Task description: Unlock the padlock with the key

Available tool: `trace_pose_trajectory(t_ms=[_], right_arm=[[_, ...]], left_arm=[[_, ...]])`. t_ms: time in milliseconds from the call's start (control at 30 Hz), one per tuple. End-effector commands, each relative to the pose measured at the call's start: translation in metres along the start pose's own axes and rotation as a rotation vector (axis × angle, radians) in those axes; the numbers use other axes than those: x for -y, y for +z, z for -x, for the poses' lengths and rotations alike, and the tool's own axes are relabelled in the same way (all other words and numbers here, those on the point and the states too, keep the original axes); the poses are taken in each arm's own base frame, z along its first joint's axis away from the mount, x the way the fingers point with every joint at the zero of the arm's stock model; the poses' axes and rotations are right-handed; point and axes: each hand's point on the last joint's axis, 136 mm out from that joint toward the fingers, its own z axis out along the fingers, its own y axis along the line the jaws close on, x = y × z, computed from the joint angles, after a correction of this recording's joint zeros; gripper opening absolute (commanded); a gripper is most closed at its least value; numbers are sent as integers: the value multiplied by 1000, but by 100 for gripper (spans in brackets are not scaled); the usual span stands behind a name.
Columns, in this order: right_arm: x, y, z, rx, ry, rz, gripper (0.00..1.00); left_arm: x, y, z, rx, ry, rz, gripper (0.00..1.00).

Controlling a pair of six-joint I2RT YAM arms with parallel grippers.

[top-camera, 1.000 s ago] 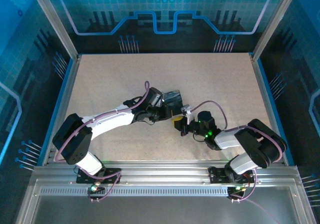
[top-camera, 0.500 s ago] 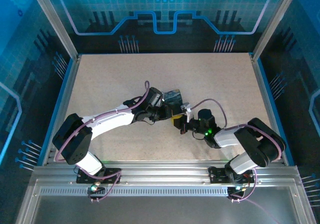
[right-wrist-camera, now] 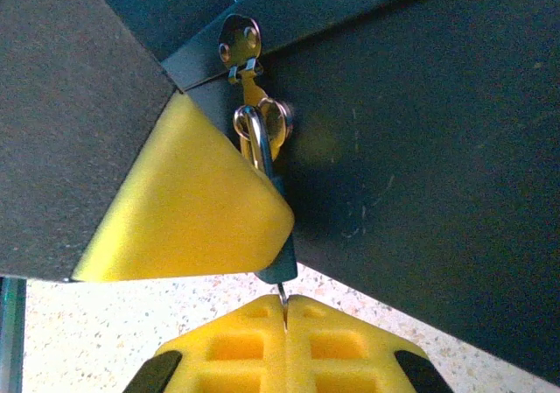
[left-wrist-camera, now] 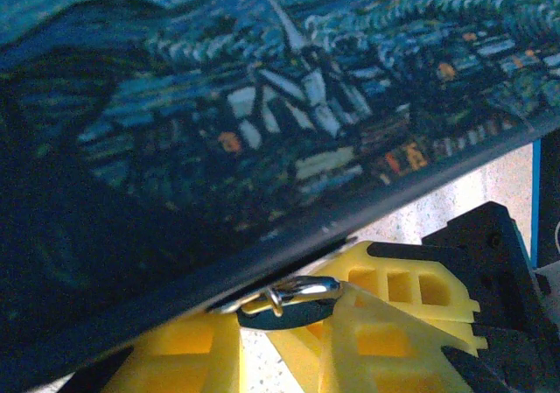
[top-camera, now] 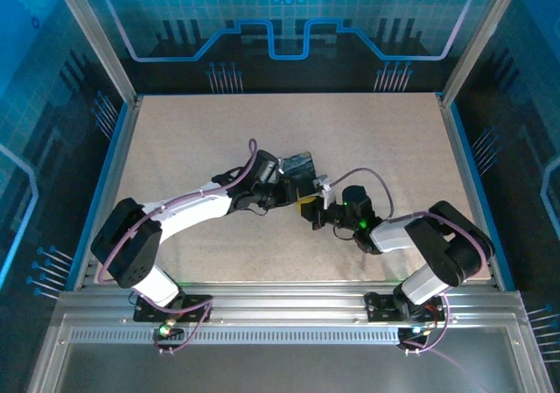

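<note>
Key (right-wrist-camera: 282, 298) sits pinched edge-on in the right tool (right-wrist-camera: 284, 333), whose fingers are closed tight on it. Its tip meets the underside of the padlock (right-wrist-camera: 278, 260), low centre of the right wrist view; it looks inserted, depth unclear. Left tool (top-camera: 282, 187) appears closed on the padlock body, beside the blue tin (top-camera: 297, 161) at mid tabletop (top-camera: 385, 139). Shackle (right-wrist-camera: 252, 143) runs through the hasp (right-wrist-camera: 238, 43), not sprung, so turning and release are left. Against a second ago, from overhead, the right tool has crept up-left toward the tin, and the left tool and tin have nudged the same way.
</note>
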Motion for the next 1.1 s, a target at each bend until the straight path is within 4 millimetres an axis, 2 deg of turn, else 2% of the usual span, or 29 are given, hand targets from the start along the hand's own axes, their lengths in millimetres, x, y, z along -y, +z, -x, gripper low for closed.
trace_pose_trajectory(t_ms=[0, 167, 300, 500, 833, 1067], right_arm=[[-7, 11, 35, 88, -10, 46, 0], [3, 31, 18, -8, 118, 23, 0], [7, 34, 17, -40, 162, -2, 0], [6, 42, 3, -118, 263, -7, 0], [12, 43, -22, -245, 404, -77, 0], [13, 46, -25, -281, 434, -85, 0]], left_arm=[[-9, 8, -10, -54, 41, -11, 22], [-19, 14, -5, -57, 43, -2, 25], [-24, 21, -2, -58, 31, -8, 25], [-28, 28, -3, -70, 22, -19, 28], [-34, 22, 0, -47, 3, -26, 39], [-37, 7, 4, -15, -19, -39, 51]])
